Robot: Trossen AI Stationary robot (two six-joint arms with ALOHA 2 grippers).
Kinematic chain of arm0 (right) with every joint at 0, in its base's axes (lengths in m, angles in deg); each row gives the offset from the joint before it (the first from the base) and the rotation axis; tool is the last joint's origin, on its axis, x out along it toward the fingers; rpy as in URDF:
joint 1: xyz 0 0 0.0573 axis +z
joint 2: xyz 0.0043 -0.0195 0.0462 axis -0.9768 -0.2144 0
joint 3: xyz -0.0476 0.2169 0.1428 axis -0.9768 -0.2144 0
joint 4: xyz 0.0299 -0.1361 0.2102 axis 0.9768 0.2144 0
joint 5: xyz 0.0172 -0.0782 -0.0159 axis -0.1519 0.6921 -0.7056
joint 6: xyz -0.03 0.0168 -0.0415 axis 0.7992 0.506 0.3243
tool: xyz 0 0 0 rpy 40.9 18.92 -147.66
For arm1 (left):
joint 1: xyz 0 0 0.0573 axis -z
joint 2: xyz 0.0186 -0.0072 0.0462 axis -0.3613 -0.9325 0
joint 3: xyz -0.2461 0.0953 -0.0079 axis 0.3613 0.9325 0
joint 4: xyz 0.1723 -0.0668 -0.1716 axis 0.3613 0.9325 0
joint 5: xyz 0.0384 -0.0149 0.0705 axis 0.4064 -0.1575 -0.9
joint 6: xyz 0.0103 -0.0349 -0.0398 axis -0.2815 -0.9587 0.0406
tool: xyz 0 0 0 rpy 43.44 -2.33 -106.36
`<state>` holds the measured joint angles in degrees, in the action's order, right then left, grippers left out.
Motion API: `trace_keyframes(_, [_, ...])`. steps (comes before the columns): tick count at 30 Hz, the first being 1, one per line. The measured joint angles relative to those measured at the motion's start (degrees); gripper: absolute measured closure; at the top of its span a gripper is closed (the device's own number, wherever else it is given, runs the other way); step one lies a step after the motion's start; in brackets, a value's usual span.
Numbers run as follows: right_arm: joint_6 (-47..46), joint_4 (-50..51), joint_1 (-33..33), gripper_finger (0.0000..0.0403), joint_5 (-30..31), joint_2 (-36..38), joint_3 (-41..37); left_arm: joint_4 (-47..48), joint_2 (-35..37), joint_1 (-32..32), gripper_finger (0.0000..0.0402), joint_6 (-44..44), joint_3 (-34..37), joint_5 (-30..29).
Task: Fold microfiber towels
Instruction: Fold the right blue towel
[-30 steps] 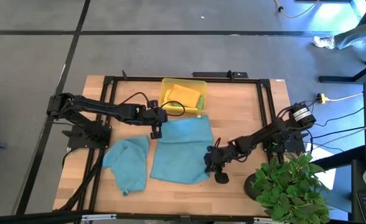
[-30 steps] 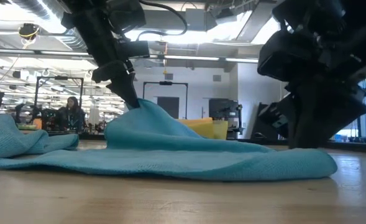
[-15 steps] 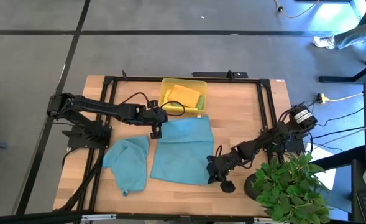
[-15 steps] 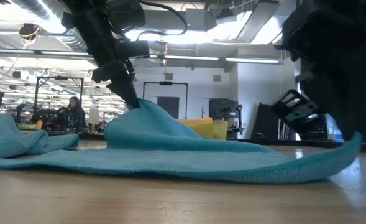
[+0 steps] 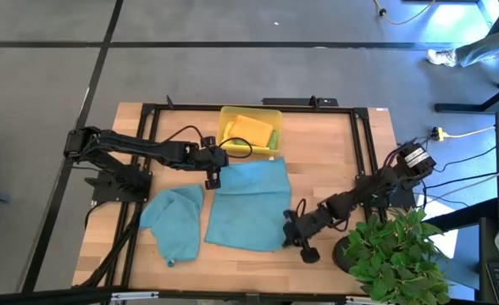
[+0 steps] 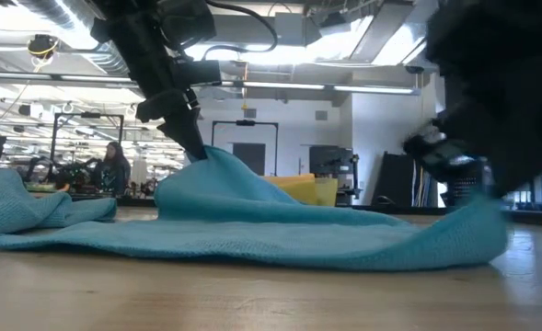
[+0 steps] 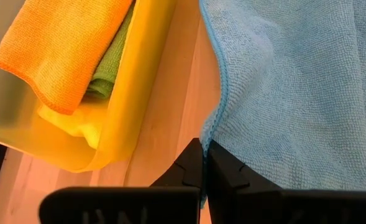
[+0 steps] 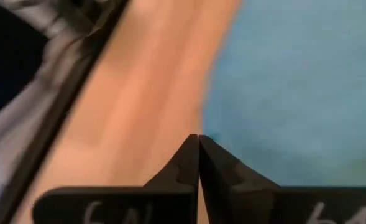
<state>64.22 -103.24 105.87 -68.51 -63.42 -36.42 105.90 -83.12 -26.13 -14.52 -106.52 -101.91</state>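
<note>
Right fingers [image 5: 289, 236] have lifted teal towel's [image 5: 247, 203] near corner higher.

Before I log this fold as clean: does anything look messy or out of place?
Yes. A second teal towel lies crumpled in a heap left of the spread teal towel, whose corners both shut hands pinch: left hand, right hand. Nothing looks spilled or damaged.
</note>
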Motion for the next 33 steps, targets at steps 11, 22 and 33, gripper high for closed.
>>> trace_keyframes(11, [1.83,-3.50,-4.76,0.0392,0.31,-0.06,0.00,0.02,0.00,0.02,0.0402,0.02,0.00,0.44])
trace_keyframes(22, [-1.07,-6.19,0.62,0.0392,-4.60,-6.72,0.00,0.04,0.00,0.00,0.0402,0.02,0.00,0.44])
trace_keyframes(33, [-2.18,-6.97,0.43,0.0391,-9.01,-7.22,0.03,0.07,0.00,-0.02,0.0401,0.02,0.00,0.44])
